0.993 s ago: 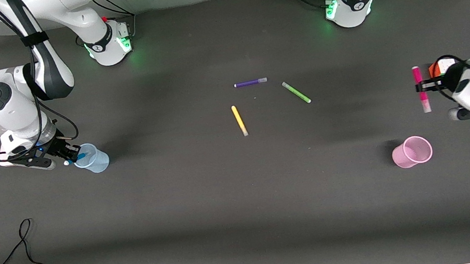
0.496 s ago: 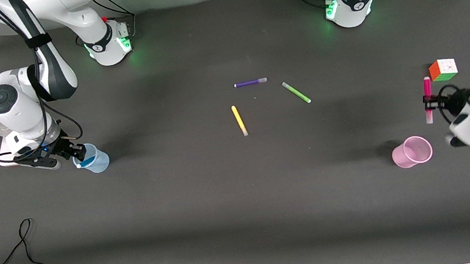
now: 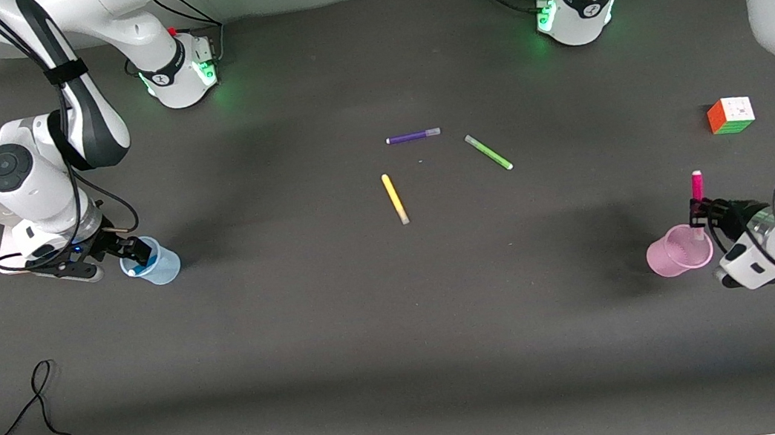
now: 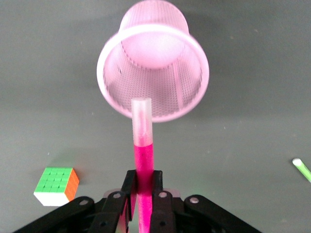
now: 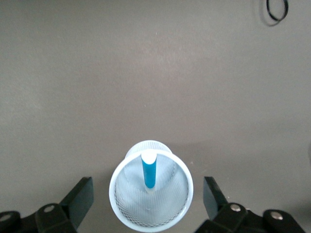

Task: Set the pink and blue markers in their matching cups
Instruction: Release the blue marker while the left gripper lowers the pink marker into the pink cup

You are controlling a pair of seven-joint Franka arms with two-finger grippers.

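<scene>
Dark grey bench [image 3: 373,339]: within the last second the right gripper [image 5: 148,204] has spread wide, leaving the blue marker [image 5: 148,170] standing in the blue cup [image 3: 152,260]. The left gripper [image 4: 143,187], clamping the pink marker [image 3: 696,190], has swung over the pink cup [image 3: 678,251]; release seems next.

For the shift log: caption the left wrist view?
Left gripper holds pink marker above pink mesh cup.
</scene>
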